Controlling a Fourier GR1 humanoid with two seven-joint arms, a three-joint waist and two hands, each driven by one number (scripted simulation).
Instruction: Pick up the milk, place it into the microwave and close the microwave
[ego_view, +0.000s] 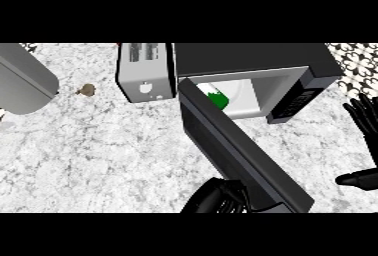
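Note:
The milk (219, 97), a white carton with a green patch, lies inside the microwave (258, 57), partly hidden by the door's upper edge. The microwave's dark door (236, 150) stands swung out toward me across the counter. My left hand (215, 196) sits low at the door's near end, on its left side, fingers relaxed against the door's outer face. My right hand (363, 120) is at the right edge, beside the microwave's control panel (295, 102), fingers straight and thumb spread, holding nothing.
A silver toaster (144, 70) stands just left of the microwave. A large grey rounded object (22, 80) fills the far left. A small brown item (86, 90) lies between them on the speckled counter (96, 160).

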